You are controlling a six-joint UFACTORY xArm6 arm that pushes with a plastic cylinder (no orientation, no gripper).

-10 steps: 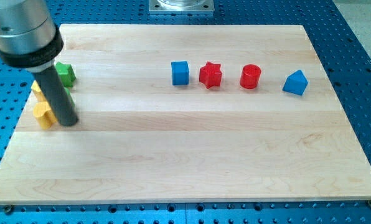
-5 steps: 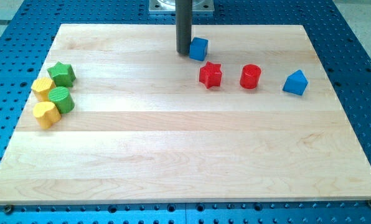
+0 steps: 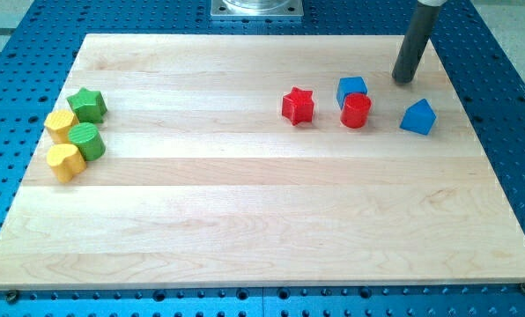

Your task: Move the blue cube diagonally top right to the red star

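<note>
The blue cube (image 3: pixel 351 88) sits toward the view's upper right, just above the red cylinder (image 3: pixel 355 110) and touching it. The red star (image 3: pixel 298 106) lies to the left of both, a short gap away from the cube. My tip (image 3: pixel 404 80) is to the right of the blue cube and slightly above it, apart from it. A second blue block, wedge-shaped (image 3: pixel 418 117), lies below and right of my tip.
At the view's left edge a green star (image 3: pixel 87 104), a yellow block (image 3: pixel 61 123), a green cylinder (image 3: pixel 87 140) and another yellow block (image 3: pixel 65 162) are clustered together. A metal mount (image 3: pixel 256 8) is at the board's top edge.
The blue cube has moved right and down, from above-left of the red star to above the red cylinder. My tip has moved from the cube's left side to its right.
</note>
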